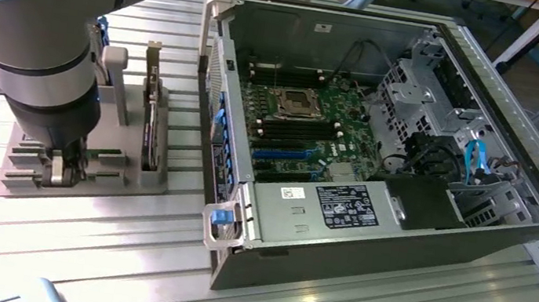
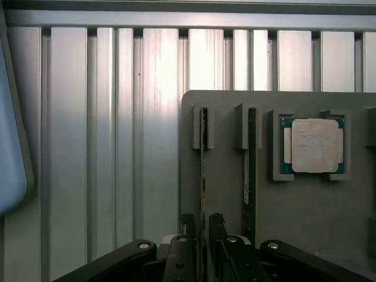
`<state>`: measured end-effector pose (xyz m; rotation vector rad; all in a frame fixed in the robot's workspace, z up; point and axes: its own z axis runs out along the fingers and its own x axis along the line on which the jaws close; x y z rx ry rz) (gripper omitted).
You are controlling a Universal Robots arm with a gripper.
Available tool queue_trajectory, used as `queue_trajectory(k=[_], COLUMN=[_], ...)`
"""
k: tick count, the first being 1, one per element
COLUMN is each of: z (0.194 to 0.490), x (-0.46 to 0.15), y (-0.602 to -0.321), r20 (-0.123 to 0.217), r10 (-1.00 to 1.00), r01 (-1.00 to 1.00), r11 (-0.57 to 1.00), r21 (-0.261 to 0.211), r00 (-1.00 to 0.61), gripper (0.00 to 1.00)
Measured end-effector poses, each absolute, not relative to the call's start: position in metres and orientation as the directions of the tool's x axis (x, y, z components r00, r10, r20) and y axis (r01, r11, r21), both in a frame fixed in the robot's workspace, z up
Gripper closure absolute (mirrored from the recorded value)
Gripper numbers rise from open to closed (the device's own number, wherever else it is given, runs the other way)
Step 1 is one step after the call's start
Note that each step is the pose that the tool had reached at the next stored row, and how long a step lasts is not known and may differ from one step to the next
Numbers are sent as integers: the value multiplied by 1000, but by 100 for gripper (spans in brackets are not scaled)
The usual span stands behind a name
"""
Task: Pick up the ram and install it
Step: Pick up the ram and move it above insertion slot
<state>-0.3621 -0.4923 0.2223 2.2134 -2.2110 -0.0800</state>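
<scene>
Claw (image 2: pixel 202 222) released, jaws straddling ram (image 2: pixel 202 170) stood on edge in grey holder (image 2: pixel 294 223) on counter (image 2: pixel 117 147), the exterior view's left of PC case (image 1: pixel 359 268), prob so flat sides get pinched.

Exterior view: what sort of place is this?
Probably a robot workcell for computer assembly: an open black metal computer case with a green motherboard lies on a ribbed aluminium table, beside a grey parts holder.

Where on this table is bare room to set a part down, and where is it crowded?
Bare slatted table along the exterior view's bottom edge, bordered by the grey holder and the computer case. Crowded: the holder, with ram sticks, processor and tool.
</scene>
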Motion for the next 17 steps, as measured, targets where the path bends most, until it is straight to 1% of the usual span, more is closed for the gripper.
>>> queue_trajectory(k=[4,17], z=[218,216], x=[-362,-362], y=[-492,-489], r20=[-28,-28], r10=[-1000,-1000], r01=[-999,-999], r11=[-2,-2], r21=[45,45], r00=[1,0], gripper=[76,76])
